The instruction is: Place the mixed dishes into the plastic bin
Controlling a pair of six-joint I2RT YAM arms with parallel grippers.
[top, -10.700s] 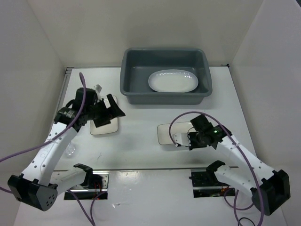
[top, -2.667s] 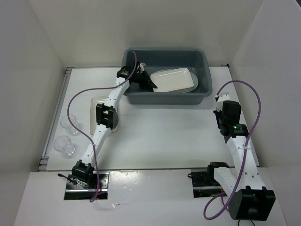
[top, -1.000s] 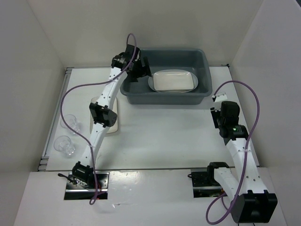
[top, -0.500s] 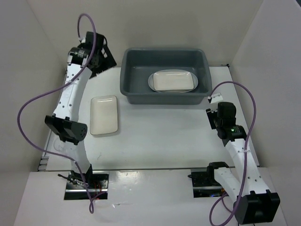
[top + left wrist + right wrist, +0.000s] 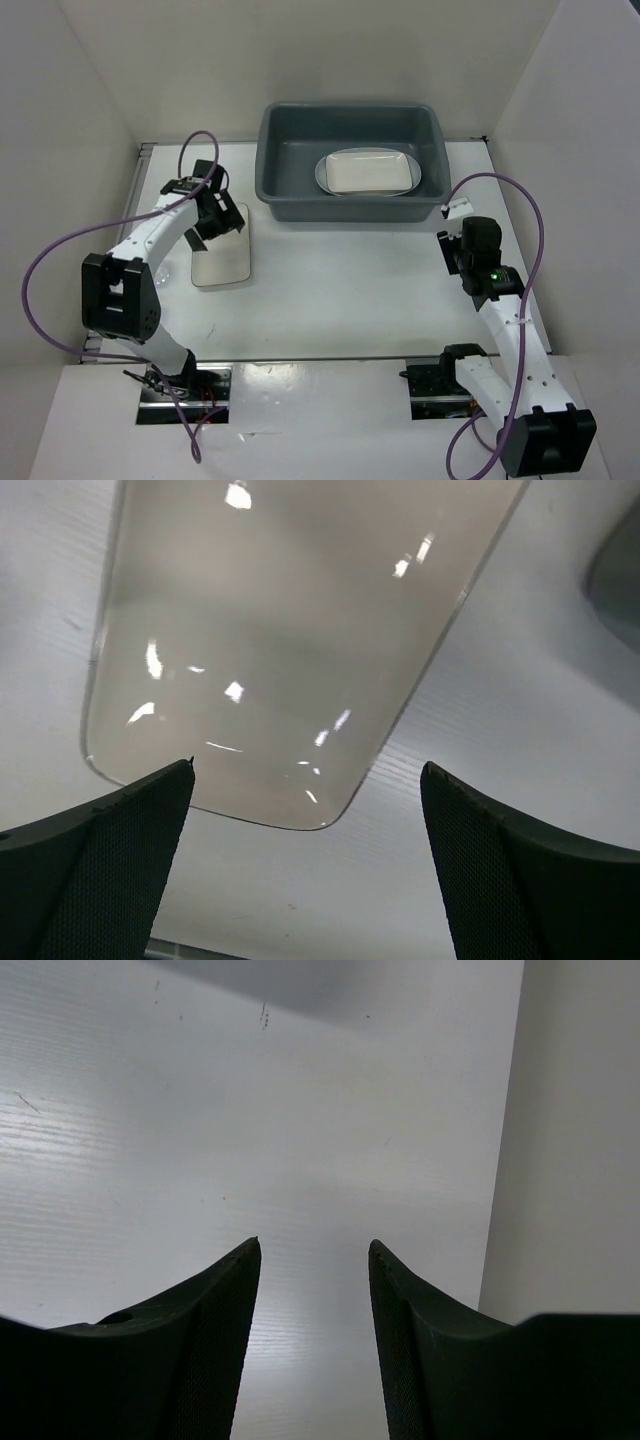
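Ribbed white table point(image 5: 330, 270) carries glossy cream rounded-rectangle plate point(image 5: 270, 640) under left claw point(image 5: 308, 780).

I count one plastic bin point(image 5: 348, 105), one white oval platter point(image 5: 321, 176) and two cream plates. The first plate point(image 5: 368, 172) sits well away from both sets of jaws. The second plate point(image 5: 270, 650) lies on the tabletop point(image 5: 330, 270) directly beneath the left jaws. I see two arms, the left arm point(image 5: 150, 232) and the right arm point(image 5: 512, 322).
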